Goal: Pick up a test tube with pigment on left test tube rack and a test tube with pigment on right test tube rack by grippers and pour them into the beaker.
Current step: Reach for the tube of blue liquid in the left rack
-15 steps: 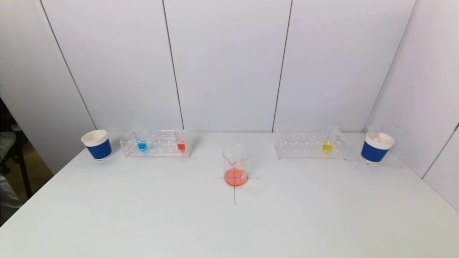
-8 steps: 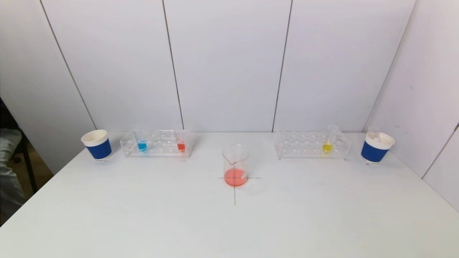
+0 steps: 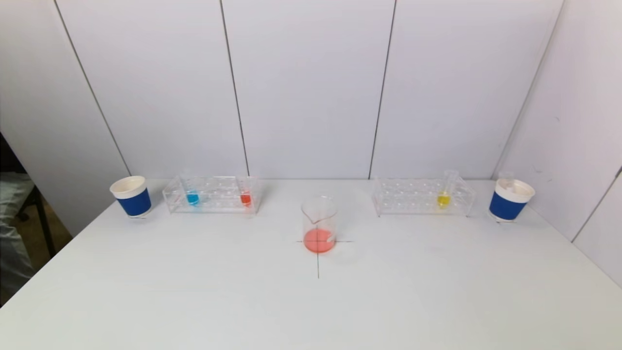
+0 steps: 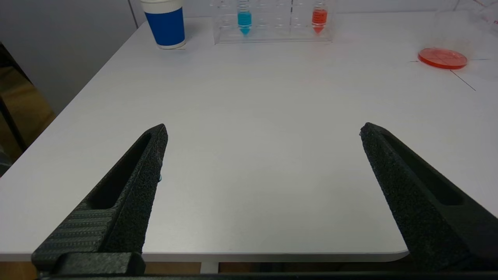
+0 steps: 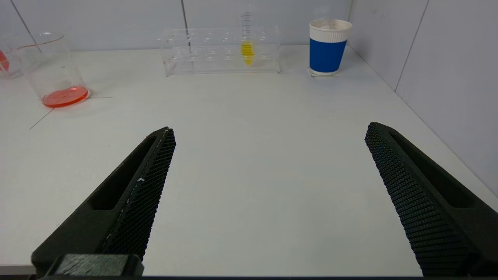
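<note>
While hovering well above the near worktop [image 3: 194, 291] edge, left hand [image 4: 262, 130] and right hand [image 5: 270, 130] gaping wide, holding nothing; tubes racked, blue [image 3: 192, 198], red [image 3: 245, 199], yellow [image 3: 442, 199]; beaker [image 3: 319, 224] centred.

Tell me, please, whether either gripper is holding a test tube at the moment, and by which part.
Nothing is held. The left gripper and right gripper both stand open and empty over the near table edge, far from the racks.

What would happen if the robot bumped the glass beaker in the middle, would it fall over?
The beaker looks tall and holds only a shallow layer of red liquid, so it is probably light and could slide or tip. It looks like clear glass, so it is likely slippery and breakable.
</note>
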Controlling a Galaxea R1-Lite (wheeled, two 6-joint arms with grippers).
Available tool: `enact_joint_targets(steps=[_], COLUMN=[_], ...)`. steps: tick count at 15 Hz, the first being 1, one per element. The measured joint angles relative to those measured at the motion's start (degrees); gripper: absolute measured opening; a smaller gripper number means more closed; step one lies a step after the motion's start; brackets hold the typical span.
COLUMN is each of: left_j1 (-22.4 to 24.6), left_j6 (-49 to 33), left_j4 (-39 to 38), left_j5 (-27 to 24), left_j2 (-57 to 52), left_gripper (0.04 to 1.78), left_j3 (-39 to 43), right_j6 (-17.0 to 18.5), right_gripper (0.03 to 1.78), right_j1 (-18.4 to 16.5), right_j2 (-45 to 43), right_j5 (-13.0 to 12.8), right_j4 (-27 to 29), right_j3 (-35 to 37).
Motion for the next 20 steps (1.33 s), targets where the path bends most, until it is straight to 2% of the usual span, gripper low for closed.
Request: enact_joint_targets(steps=[5, 10, 17, 20], left_j1=[0.00, -0.16, -1.07, -2.32], left_j6=[1.33, 1.96, 1.88, 1.68], left_j4=[0.02, 2.71, 2.39, -1.11], left_j5=[-0.05, -0.76, -4.82, -5.34], left_j2=[0.00, 2.12, 14.99, 23.84], left_gripper=[1.73, 1.73, 1.73, 1.73], left_j3=[-0.33, -9.73, -22.88, -27.56], right_j6=[0.00, 0.00, 0.00, 0.00], right_gripper=[1.77, 1.77, 1.77, 1.77], right_j1=[0.00, 0.00, -0.05, -0.02], right_j2=[0.00, 0.00, 0.00, 0.00], right_j5=[0.02, 0.00, 0.00, 0.00], right_j4=[0.00, 0.00, 0.02, 0.00], right_j3=[0.00, 0.00, 0.00, 0.00])
